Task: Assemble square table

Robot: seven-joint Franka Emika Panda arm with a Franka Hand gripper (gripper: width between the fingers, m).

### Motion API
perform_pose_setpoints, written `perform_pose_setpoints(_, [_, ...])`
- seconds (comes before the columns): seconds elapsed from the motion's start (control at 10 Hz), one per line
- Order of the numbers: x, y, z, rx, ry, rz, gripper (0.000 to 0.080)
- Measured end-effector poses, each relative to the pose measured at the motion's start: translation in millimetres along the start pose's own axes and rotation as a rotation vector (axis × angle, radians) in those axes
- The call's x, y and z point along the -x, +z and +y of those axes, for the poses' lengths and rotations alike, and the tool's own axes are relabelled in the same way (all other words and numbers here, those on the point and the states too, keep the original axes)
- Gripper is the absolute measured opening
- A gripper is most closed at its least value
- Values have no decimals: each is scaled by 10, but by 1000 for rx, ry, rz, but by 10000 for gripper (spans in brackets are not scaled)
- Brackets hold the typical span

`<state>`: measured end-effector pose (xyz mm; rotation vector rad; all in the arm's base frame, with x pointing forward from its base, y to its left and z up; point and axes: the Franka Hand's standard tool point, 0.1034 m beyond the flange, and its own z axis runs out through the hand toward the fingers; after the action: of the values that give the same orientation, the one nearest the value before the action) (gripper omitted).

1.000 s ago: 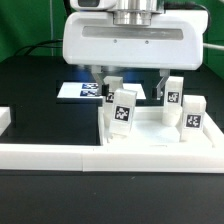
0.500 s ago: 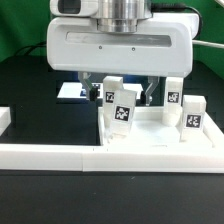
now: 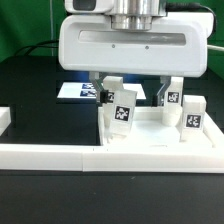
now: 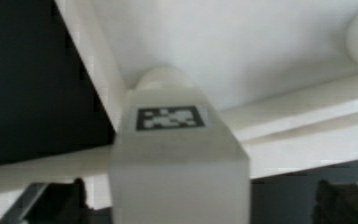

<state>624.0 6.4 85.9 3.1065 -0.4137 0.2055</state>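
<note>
Exterior view: spread gripper [image 3: 130,95] fingers straddle a white tagged plastic leg [image 3: 113,92] standing on the white square tabletop [image 3: 150,137]; no readable writing. Wrist view shows a tag on that leg's side.

1. My arm comes straight down from above, wrist vertical, and its broad white housing hangs directly over the tabletop [image 3: 150,135].
2. My gripper [image 3: 130,92] points down at the tabletop, with both dark fingers hanging below the housing.
3. My fingers [image 3: 97,88] stand wide apart, one toward each side of the tabletop.
4. In the wrist view only my dark fingertips [image 4: 34,205] show, spread to either side.
5. I grip nothing.
</note>
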Motion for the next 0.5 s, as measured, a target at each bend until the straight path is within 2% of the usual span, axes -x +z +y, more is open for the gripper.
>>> perform_pose_setpoints(0.2, [3,3,-2,1,158,0,292])
perform_pose_setpoints(0.5, [2,8,26,3,356,-1,293])
